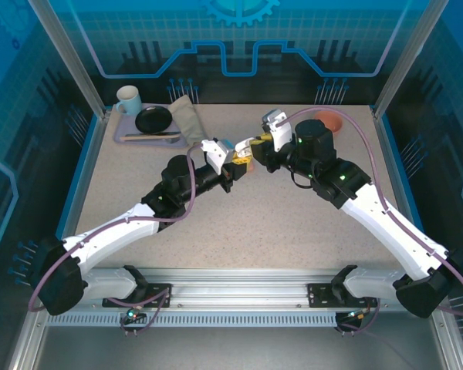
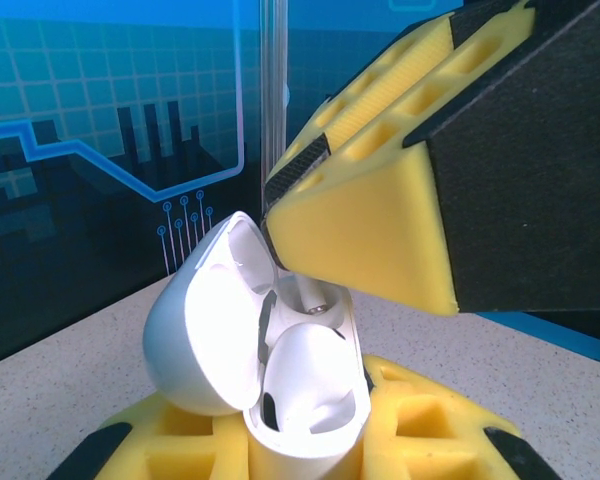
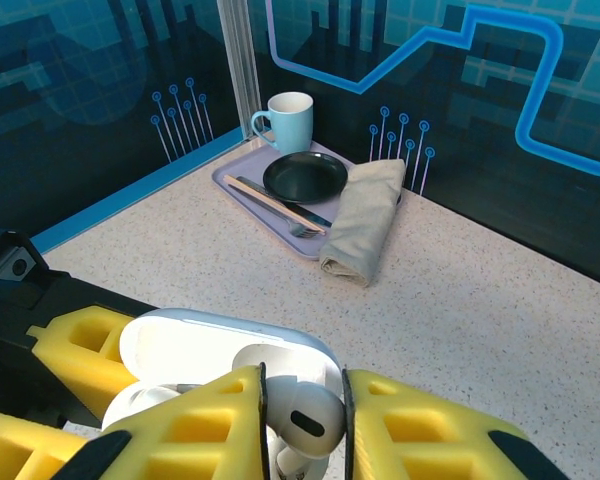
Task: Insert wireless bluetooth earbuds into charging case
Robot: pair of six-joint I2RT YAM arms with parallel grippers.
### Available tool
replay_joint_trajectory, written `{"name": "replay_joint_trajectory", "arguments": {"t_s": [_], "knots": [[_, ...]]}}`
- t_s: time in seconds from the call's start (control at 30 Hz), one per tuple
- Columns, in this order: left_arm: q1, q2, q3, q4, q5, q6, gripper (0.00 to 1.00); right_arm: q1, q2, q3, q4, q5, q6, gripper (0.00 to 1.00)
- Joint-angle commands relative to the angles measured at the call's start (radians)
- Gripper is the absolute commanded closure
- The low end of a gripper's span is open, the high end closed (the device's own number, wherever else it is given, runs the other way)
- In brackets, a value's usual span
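The white charging case [image 2: 298, 445] stands lid-open, with my left gripper [image 2: 300, 455] shut on its body; the lid [image 2: 195, 340] leans back to the left. One white earbud [image 2: 315, 375] sits in the case's near slot. My right gripper [image 3: 302, 428] is part open around a second white earbud [image 3: 318, 415], directly over the open case [image 3: 210, 340]. From the left wrist, that bud's metal-tipped stem [image 2: 323, 303] reaches down into the far slot under the right gripper's fingers [image 2: 380, 230]. From above, both grippers [image 1: 235, 163] [image 1: 252, 146] meet at mid-table.
At the back left a lilac tray [image 3: 232, 178] carries a pale mug [image 3: 288, 118], a black plate [image 3: 305, 176] and cutlery [image 3: 275, 205], with a folded cloth [image 3: 365, 225] beside it. An orange bowl [image 1: 329, 121] sits at the back right. Bare tabletop lies around the grippers.
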Motion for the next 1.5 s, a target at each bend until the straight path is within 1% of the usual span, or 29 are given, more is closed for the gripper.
{"name": "replay_joint_trajectory", "arguments": {"t_s": [0.0, 0.23, 0.43, 0.7, 0.93, 1.13, 1.47], "knots": [[0.006, -0.032, 0.018, 0.048, 0.018, -0.011, 1.00, -0.004, 0.000, -0.020, 0.009, 0.002, -0.025, 0.78], [0.008, -0.024, 0.025, 0.046, -0.006, -0.017, 1.00, 0.031, -0.026, -0.045, 0.011, -0.007, -0.062, 0.78], [0.008, -0.015, 0.031, 0.043, -0.015, -0.017, 1.00, 0.055, -0.053, -0.066, 0.003, 0.013, -0.074, 0.74], [0.007, -0.008, 0.030, 0.046, -0.012, -0.023, 1.00, 0.080, -0.042, -0.060, 0.004, 0.011, -0.067, 0.72], [0.007, -0.008, 0.028, 0.043, -0.012, -0.025, 1.00, 0.088, -0.024, -0.041, 0.012, 0.017, -0.065, 0.63], [0.007, -0.008, 0.027, 0.043, -0.010, -0.025, 1.00, 0.088, -0.021, -0.020, 0.005, 0.056, -0.071, 0.59], [0.007, -0.007, 0.025, 0.043, -0.004, -0.028, 1.00, 0.058, -0.022, 0.011, -0.009, 0.085, -0.059, 0.51]]}}
